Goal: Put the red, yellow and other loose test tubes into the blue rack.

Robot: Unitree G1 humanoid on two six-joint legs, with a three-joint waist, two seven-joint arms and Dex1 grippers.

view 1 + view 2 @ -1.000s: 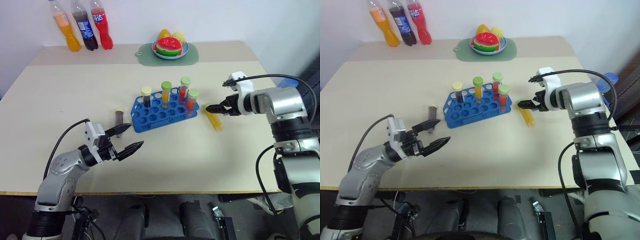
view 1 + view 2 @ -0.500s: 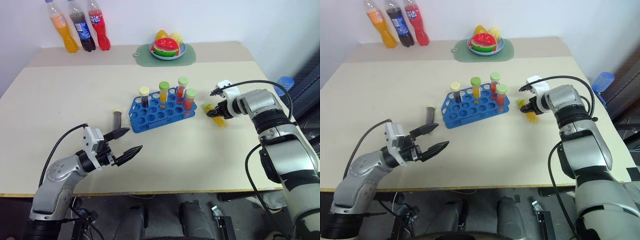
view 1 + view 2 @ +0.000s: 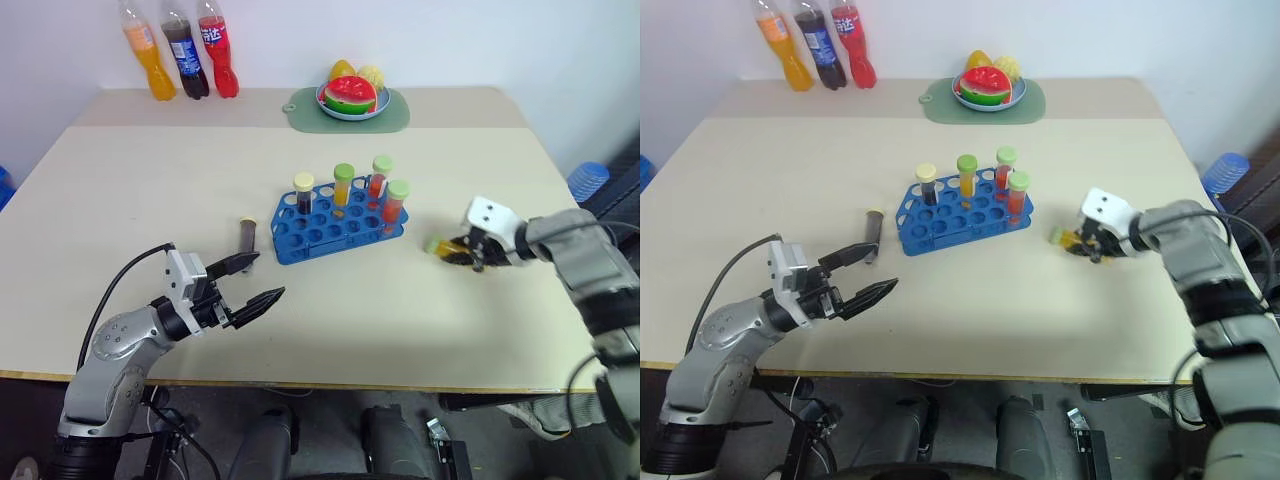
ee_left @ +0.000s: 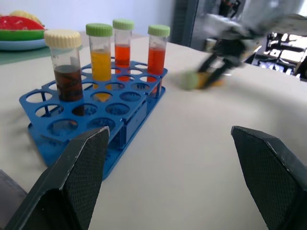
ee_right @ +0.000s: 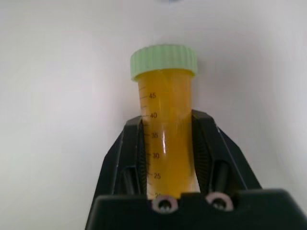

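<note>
Right gripper [image 5: 168, 143]: clamped on your yellow-liquid, green-capped tube [image 5: 165, 120], right of the blue plastic holed rack [image 3: 335, 225].
Left gripper [image 3: 250, 283]: fingers spread, empty.
Brown-liquid tube [image 3: 247, 235]: lying left of rack (four tubes stand racked).

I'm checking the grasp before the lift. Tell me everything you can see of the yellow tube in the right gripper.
The yellow tube is clear plastic with printed scale marks, filled with yellow-orange liquid and closed by a ribbed pale-green screw cap. The right gripper is shut on its body, cap end pointing past the fingertips. It is low over the table, right of the blue rack.
</note>
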